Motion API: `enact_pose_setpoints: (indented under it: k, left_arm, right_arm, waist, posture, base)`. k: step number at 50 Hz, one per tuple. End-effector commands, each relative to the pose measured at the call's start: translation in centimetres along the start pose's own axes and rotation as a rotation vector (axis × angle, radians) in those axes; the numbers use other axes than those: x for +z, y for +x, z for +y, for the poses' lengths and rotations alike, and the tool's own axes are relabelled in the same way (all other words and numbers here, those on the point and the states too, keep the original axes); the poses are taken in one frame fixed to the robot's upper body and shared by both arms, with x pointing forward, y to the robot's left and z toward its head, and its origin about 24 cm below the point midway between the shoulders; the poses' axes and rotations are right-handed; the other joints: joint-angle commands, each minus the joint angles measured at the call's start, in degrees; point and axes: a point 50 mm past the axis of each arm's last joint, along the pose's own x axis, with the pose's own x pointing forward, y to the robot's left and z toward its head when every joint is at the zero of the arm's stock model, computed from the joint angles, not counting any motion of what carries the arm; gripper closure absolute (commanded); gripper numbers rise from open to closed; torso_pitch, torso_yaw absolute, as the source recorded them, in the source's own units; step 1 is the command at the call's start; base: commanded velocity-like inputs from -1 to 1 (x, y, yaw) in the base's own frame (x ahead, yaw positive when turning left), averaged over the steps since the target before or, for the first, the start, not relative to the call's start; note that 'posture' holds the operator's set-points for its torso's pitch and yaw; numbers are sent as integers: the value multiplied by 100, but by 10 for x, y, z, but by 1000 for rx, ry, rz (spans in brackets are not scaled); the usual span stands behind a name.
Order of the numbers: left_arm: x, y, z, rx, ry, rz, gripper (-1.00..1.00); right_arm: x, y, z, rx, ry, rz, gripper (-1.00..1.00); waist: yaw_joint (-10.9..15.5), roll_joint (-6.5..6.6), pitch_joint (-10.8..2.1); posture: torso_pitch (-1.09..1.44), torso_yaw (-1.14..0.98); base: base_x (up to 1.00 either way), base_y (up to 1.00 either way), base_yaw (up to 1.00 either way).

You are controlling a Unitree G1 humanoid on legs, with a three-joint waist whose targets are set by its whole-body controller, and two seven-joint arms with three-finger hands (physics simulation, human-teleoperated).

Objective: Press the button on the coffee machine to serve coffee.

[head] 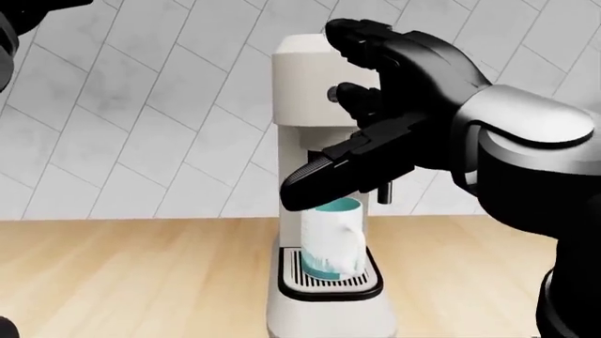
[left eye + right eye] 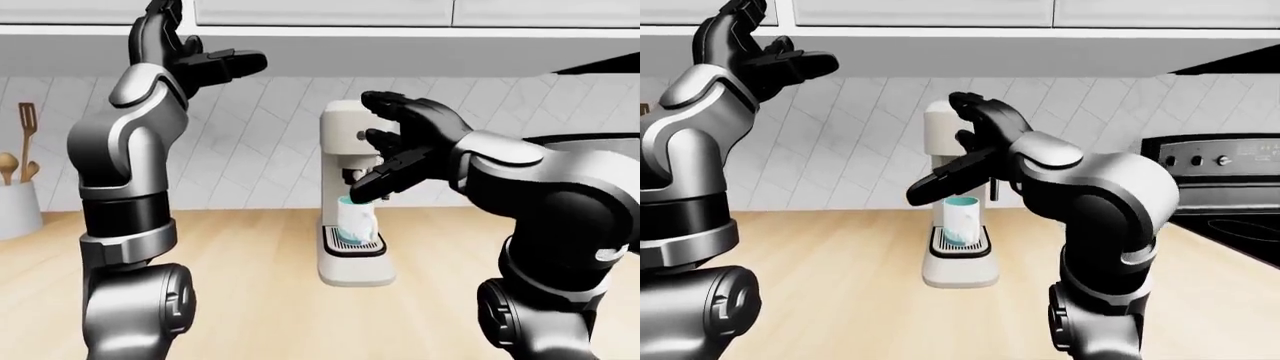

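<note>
The cream coffee machine [image 1: 305, 134] stands on the wooden counter, with its small round button [image 1: 332, 93] high on its face. A white mug [image 1: 330, 243] with a teal inside sits on the drip tray [image 1: 329, 283] under the spout. My right hand [image 1: 375, 105] is open with fingers spread in front of the machine's top. One fingertip [image 1: 346, 91] is right beside the button; I cannot tell whether it touches. The thumb [image 1: 310, 179] points down-left above the mug. My left hand [image 2: 200, 60] is raised high at the upper left, open and holding nothing.
A white holder with wooden utensils [image 2: 15, 206] stands at the far left of the counter [image 2: 260, 255]. A black stove [image 2: 1230, 161] with knobs is at the right. Upper cabinets [image 2: 320, 11] hang overhead, and a tiled wall is behind the machine.
</note>
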Motion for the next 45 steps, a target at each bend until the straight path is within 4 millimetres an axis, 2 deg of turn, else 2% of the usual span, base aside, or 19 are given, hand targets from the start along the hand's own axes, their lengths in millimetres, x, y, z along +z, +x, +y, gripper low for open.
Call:
enact_pose_setpoints:
  k: [1,45]
  left_arm:
    - [16,-2,-3,-12,-6,-66,-100]
    - [18,-1,-2,-12,-13,-70,-100]
  right_arm:
    - [9,-3,-3,-29,-1,-52,-100]
    - [13,31,-7,-23,7,-54,-100]
  waist:
    - [-2,22,30]
    - [-82,99,31]
  posture:
    - [-99,0]
    - [-99,0]
  base:
    - [0,0,0]
    - [0,0,0]
